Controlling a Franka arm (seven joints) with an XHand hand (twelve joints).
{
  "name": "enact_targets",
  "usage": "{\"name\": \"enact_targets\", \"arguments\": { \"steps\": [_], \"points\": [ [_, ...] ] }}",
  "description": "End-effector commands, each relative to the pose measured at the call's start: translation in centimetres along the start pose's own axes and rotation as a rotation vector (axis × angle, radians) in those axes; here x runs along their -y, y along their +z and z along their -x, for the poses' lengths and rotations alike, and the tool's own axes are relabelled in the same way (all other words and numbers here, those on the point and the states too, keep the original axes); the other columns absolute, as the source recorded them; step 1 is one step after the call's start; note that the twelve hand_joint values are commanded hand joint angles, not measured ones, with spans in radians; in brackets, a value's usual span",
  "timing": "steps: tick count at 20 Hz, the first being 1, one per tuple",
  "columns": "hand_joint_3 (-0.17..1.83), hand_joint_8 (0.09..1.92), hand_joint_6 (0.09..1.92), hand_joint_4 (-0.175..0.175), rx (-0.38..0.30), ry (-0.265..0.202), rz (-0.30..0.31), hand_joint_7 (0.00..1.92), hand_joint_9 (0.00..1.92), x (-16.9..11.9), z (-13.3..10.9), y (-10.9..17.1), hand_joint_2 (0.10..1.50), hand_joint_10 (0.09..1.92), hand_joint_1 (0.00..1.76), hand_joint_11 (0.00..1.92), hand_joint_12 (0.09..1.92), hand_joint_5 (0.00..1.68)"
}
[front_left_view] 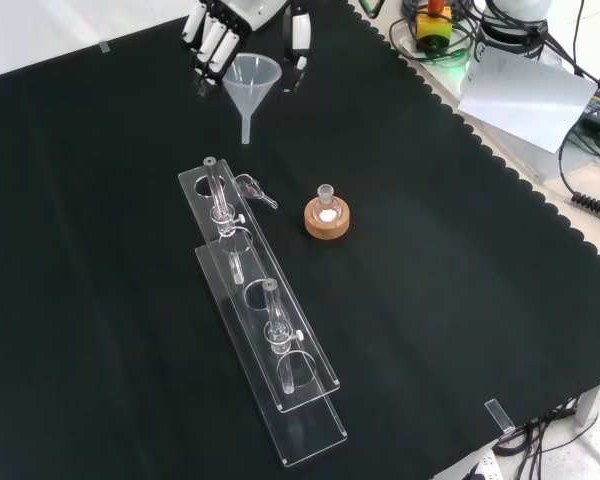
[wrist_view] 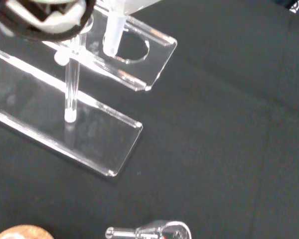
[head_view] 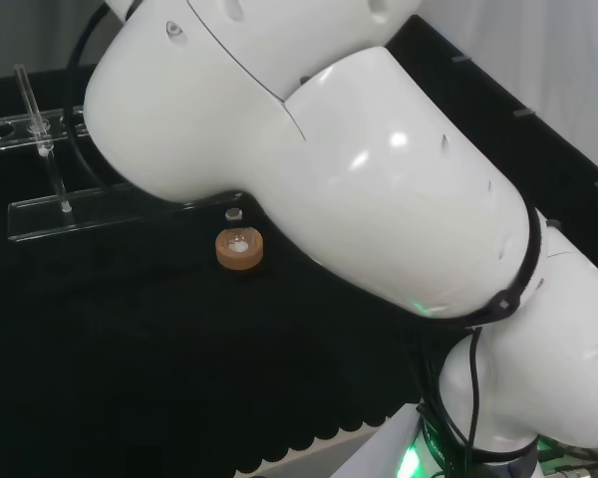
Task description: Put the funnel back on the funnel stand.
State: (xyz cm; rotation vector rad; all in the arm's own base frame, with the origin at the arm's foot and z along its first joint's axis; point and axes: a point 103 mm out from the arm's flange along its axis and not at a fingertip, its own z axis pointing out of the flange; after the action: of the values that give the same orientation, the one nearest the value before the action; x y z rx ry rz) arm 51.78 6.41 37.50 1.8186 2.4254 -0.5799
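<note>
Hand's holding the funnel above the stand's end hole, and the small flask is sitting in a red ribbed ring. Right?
Not quite: the small flask sits in a cork ring, not a red ribbed one, as the front view shows. The hand does hold the funnel above the stand.

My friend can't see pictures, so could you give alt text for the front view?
The hand holds a clear funnel above a clear rack with round holes on black cloth; a cork ring sits beside it.
</note>
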Motion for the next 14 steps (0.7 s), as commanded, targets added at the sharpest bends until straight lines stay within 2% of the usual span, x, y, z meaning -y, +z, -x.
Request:
{"name": "enact_targets", "arguments": {
  "steps": [1,8,14],
  "points": [
    [0.57,0.67,0.51,-0.03,-0.005,-0.017,0.014,0.63,1.05,-3.4,-0.4,-0.6,0.69,0.44,0.86,0.64,1.27,0.57],
    [0.57,0.67,0.52,-0.03,0.001,-0.033,0.0,0.62,1.04,-5.4,-0.8,0.1,0.69,0.44,0.86,0.64,1.26,0.56],
    [0.57,0.67,0.52,-0.03,0.005,-0.027,-0.022,0.62,1.04,-5.9,-0.4,1.4,0.69,0.44,0.86,0.64,1.26,0.56]
  ]
}}
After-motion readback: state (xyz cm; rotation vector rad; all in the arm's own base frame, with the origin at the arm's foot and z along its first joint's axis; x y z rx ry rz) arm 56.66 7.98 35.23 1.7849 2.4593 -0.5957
